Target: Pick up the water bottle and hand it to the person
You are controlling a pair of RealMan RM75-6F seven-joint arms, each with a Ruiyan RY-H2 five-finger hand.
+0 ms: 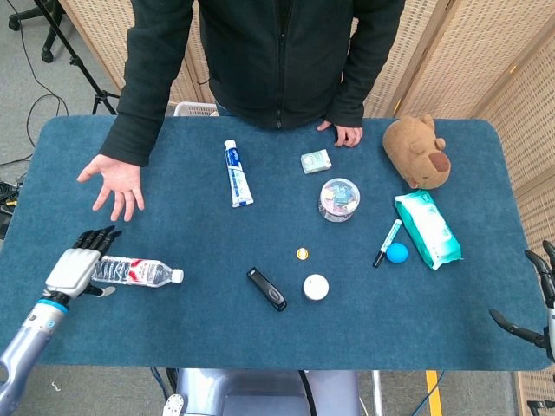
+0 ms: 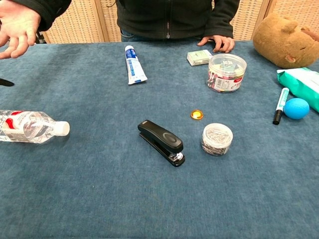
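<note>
Reaching in from the left edge, the left hand point(image 1: 78, 264) hangs with fingers spread and empty, just over the base end of the bottle point(image 1: 134, 271). Whether it touches the bottle the head view does not settle. The bottle lies on its side on the table point(image 1: 260, 347), white cap pointing right, well clear of the other things.

It looks like thin clear plastic with a red and white label. How full it is I cannot tell; if nearly empty it will be light and will dent under a firm squeeze. The smooth round wall is likely slippery, and lying down it can roll away from a push. The best hold would seem to be around the labelled middle, fingers on one side and thumb on the other, where the body is widest and the weight balances.

Beyond it the person's hand point(image 1: 114, 182) waits open, palm up, near the bottle's far side, so the carry should be short.

Further right lie a tube point(image 1: 236, 173), a stapler point(image 1: 266, 289) and a small jar point(image 1: 316, 287), none in the way.

At the far right edge the right hand point(image 1: 538, 299) shows only as a few dark fingers held apart, with nothing in them.
</note>
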